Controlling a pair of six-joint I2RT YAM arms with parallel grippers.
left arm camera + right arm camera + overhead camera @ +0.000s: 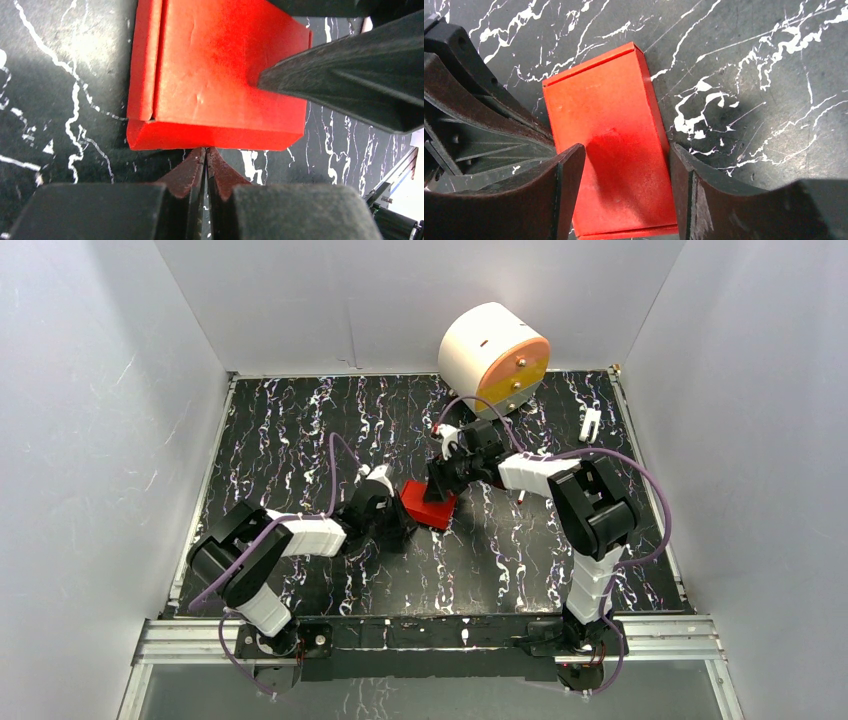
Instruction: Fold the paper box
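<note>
- Left wrist view: the left claw (206, 152) is clenched, tips together, touching the near wall of the paper box (215, 65).
- Right wrist view alone shows the right claw (626, 150) released, fingers straddling the box.
- Top view: the box lies on the surface (300, 440), between the arms.

Black white-veined table (300, 440) with red paper box (430, 505), white-and-orange drum (493, 360), small white object (590, 423)

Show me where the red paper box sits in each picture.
Top external: paper box in the middle of the table.
Left wrist: paper box fills the upper middle, just beyond the shut left gripper.
Right wrist: paper box runs centre to bottom edge, straddled by the open right gripper.
Shared landmark: the black, white-veined table.
</note>
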